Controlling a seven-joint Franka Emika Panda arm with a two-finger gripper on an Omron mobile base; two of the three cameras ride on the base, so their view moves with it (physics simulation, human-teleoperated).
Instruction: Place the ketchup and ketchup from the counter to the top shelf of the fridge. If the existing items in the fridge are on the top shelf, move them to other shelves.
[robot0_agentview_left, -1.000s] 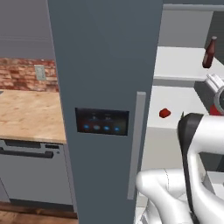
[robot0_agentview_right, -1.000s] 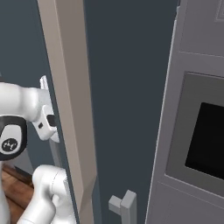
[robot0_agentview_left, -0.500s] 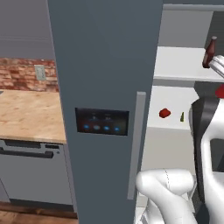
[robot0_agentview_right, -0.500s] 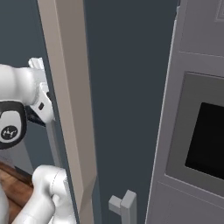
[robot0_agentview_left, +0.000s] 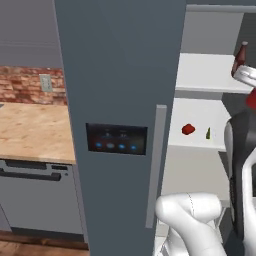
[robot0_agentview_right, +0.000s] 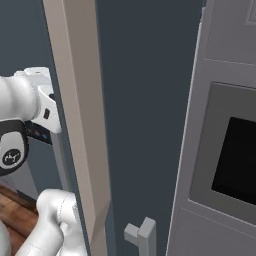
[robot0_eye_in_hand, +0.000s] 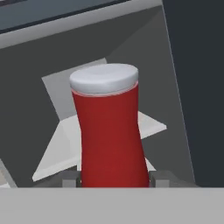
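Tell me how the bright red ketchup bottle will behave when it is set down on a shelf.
The red ketchup bottle looks rigid, so it probably won't flex in the pincer. It is tall, with a narrowed waist, so it may tip if released tilted. Its smooth sides might slip.

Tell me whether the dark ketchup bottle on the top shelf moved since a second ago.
No. The dark ketchup bottle stands at the same spot on the top shelf, above the red lump.
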